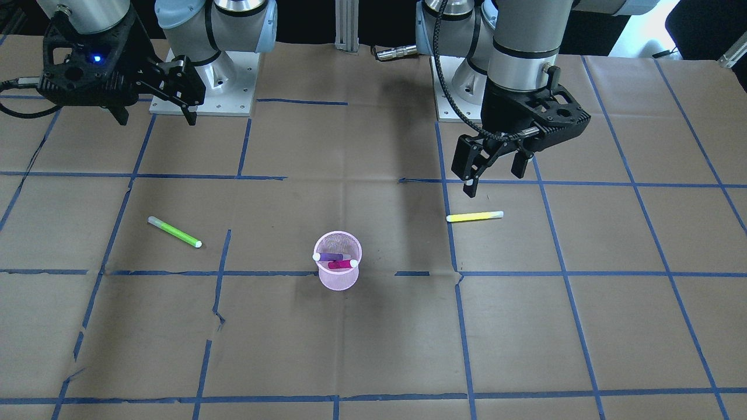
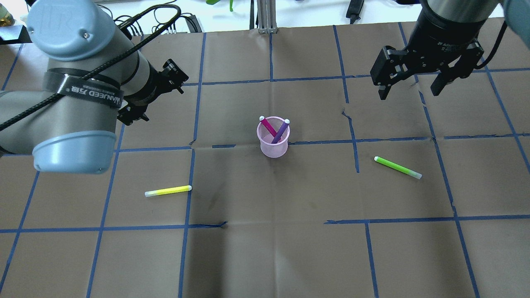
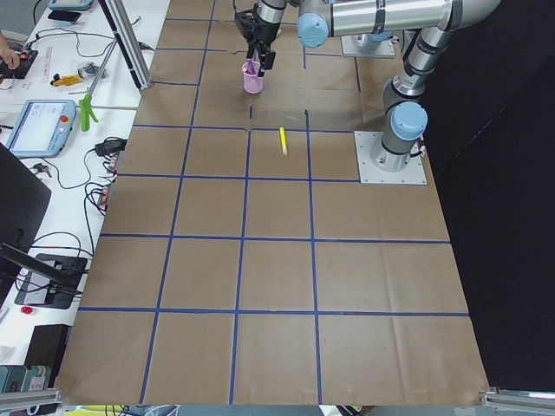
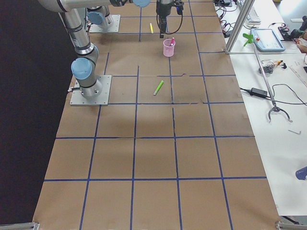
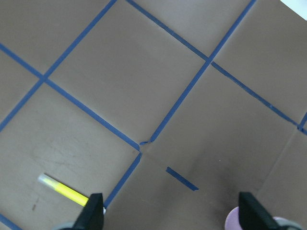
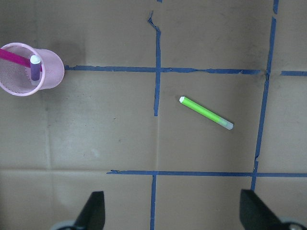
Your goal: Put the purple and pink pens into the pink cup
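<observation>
The pink mesh cup stands upright at the table's middle. The purple pen and the pink pen stand crossed inside it. Both also show in the right wrist view, the pink pen and the purple pen in the cup. My left gripper is open and empty, raised well away from the cup. My right gripper is open and empty, raised near its base.
A yellow pen lies on the table below my left gripper. A green pen lies on my right side. Brown paper with blue tape lines covers the table.
</observation>
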`<state>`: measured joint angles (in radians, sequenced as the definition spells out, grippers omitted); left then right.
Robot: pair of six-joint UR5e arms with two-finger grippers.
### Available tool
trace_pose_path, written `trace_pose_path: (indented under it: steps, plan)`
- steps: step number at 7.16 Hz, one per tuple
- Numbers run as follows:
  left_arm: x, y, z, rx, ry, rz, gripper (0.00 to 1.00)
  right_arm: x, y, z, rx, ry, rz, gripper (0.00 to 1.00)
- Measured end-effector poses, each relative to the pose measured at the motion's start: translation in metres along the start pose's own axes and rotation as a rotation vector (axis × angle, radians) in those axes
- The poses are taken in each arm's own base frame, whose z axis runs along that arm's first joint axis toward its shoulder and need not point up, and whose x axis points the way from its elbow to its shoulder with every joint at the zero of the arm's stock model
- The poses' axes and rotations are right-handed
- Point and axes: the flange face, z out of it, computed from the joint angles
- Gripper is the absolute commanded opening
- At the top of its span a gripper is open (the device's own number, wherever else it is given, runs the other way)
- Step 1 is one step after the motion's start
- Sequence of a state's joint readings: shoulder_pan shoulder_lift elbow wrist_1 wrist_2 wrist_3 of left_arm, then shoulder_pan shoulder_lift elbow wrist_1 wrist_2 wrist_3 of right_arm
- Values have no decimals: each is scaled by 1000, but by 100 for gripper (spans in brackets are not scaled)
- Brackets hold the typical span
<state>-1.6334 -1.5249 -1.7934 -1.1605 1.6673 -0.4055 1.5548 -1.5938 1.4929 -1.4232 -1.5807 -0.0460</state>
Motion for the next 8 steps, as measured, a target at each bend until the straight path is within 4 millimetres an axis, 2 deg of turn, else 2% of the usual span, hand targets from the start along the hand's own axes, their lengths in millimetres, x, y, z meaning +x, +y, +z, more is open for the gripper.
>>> trace_pose_path:
  steps: [2,4,6,8]
  plan:
    - [-2,2,-4,-94,-14,169,98,0,-1,-1,6,0,1,100]
    - [-6,9,-13,-147,-7,266,98,0,-1,-2,11,0,1,100]
    - [-25,6,-26,-192,26,284,98,1,-2,-1,11,1,1,100]
    - [-38,-1,-48,-214,42,290,98,1,-2,-1,11,1,1,100]
